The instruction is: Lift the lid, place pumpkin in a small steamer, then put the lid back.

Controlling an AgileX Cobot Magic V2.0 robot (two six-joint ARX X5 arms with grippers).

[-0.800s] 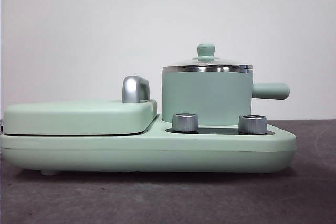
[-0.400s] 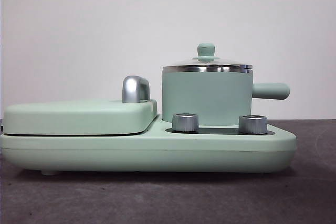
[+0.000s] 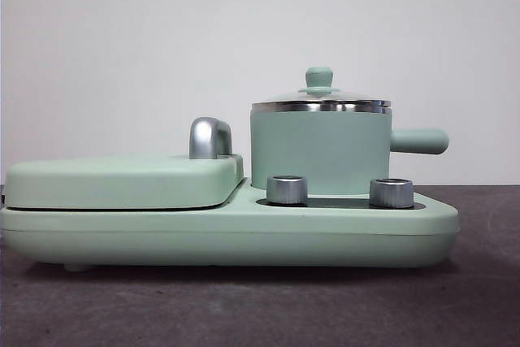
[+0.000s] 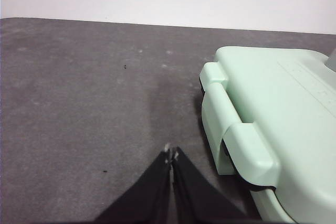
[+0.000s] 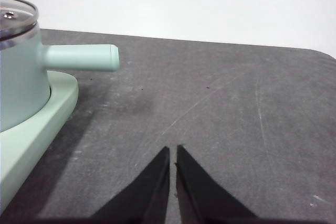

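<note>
Small steamer sits off to the side of my right gripper, glass lid on it; pumpkin not in view. Both grippers, left gripper included, pinched closed, empty. Lid looks rigid, slick, breakable; I'd grip the knob.

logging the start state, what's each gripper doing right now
Left gripper: shut, holding nothing, above the table beside the griddle.
Right gripper: shut, holding nothing, off to the side of the small steamer's handle.
</note>
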